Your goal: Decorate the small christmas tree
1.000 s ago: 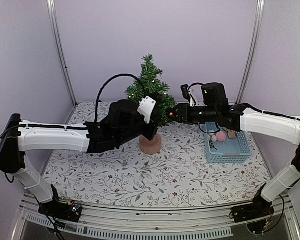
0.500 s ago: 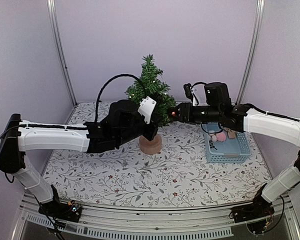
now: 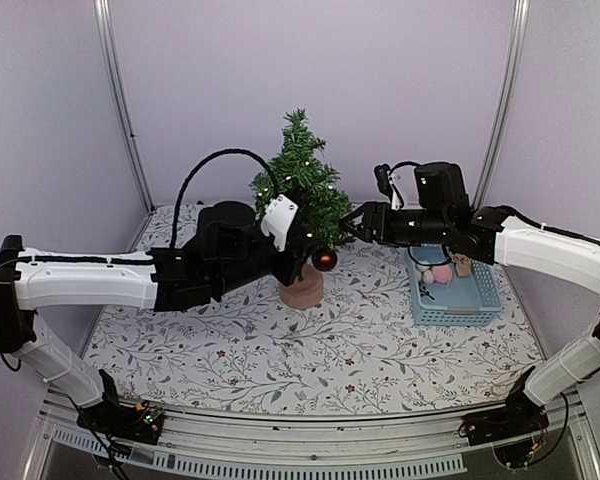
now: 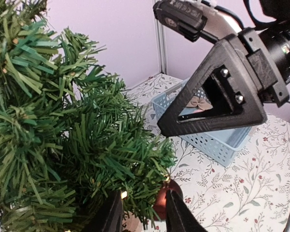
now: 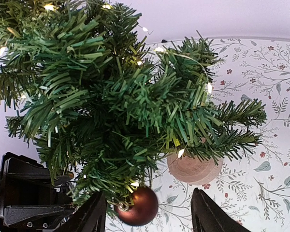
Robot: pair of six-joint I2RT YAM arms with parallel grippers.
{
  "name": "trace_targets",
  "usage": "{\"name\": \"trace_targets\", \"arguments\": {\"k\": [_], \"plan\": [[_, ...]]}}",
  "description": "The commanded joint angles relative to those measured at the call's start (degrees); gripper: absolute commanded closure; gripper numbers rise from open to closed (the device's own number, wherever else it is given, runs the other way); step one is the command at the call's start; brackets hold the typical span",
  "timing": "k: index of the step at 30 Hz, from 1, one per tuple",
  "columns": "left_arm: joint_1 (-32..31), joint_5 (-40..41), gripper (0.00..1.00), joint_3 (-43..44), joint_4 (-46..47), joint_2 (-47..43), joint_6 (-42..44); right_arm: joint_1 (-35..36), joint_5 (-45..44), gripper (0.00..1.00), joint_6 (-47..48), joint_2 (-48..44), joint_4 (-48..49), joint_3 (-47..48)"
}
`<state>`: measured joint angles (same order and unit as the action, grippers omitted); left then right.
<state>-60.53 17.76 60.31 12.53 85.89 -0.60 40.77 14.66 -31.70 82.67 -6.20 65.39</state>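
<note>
Changed since a second ago: red bauble point(image 3: 324, 259) out of the right hand point(image 3: 358, 227), now hanging free from a low branch at 5 o'clock on the small christmas tree point(image 3: 298, 185). Right hand drawn back toward 3 o'clock, just clear of the needles, its fingers point(image 5: 94, 215) spread wide, holding nothing, touching nothing. Left arm shifted toward 9 o'clock.

Left hand point(image 3: 302, 256) low against the tree at 7 o'clock, fingers point(image 4: 176, 215) partway apart with needles between them; impossible to tell whether pinching anything.

Tree upright on its round wooden base point(image 3: 301, 290), at 12 o'clock on the floral counter point(image 3: 230, 370), tiny lights point(image 5: 49, 7) glowing among the branches. Blue basket point(image 3: 458, 305) at 3 o'clock from the tree, well apart, pink balls point(image 3: 442, 272) inside.
</note>
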Motion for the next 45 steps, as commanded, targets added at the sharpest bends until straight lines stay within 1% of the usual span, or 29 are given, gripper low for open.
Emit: {"name": "trace_targets", "arguments": {"k": [1, 7, 11, 14, 19, 22, 24, 26, 28, 32, 35, 38, 42, 45], "plan": [[-0.48, -2.52, 0.65, -1.96, 0.26, -2.74, -0.33, -0.26, -1.08, 0.37, 0.06, -0.9, -0.85, 0.52], [-1.16, -7.56, 0.61, -7.76, 1.76, -8.94, -1.96, -0.98, -0.65, 0.35, 0.15, -3.11, -1.1, -0.53], [-0.59, -7.25, 0.59, -13.21, 1.72, -15.33, -6.47, -3.36, 1.8, 0.34, 0.15, -5.68, -1.31, -2.48], [1.72, -7.65, 0.57, -15.47, -0.19, -20.14, -10.5, -5.41, 3.46, 0.33, 0.21, -7.82, -2.27, -3.9], [11.64, -8.77, 0.57, -19.31, -1.7, -27.02, -18.17, -7.89, 6.87, 0.32, 0.37, -11.28, -3.92, -8.4], [19.81, -8.37, 0.57, -21.23, -3.95, -29.05, -23.75, -8.37, 9.26, 0.33, -0.1, -13.59, -2.93, -12.94], [25.47, -10.84, 0.58, -22.14, -4.91, -28.86, -27.11, -8.56, 10.79, 0.33, -1.2, -14.33, -1.91, -15.67], [31.74, -15.6, 0.59, -22.23, -5.38, -26.91, -30.57, -9.05, 11.95, 0.34, -2.53, -14.4, -0.94, -17.62], [36.69, -21.0, 0.6, -21.72, -4.66, -23.64, -32.5, -9.89, 14.36, 0.35, -4.06, -13.81, 1.52, -19.64], [42.65, -30.45, 0.61, -20.47, 0.05, -14.29, -33.68, -10.18, 17.78, 0.37, -8.12, -11.29, 7.27, -22.78], [44.63, -37.17, 0.63, -19.48, 4.38, -6.75, -34.99, -10.14, 19.47, 0.4, -12.16, -8.45, 12.01, -24.34], [44.78, -41.74, 0.63, -18.72, 7.81, -1.46, -35.28, -9.58, 19.74, 0.42, -17.16, -5.19, 18.04, -25.98], [44.89, -45.05, 0.63, -18.18, 12.76, 5.02, -35.87, -6.17, 16.55, 0.44, -20.56, -0.76, 22.01, -24.21], [44.89, -47.63, 0.63, -16.62, 16.87, 10.35, -37.42, -4.13, 14.7, 0.47, -23.21, 3.91, 25.74, -23.53]]}}
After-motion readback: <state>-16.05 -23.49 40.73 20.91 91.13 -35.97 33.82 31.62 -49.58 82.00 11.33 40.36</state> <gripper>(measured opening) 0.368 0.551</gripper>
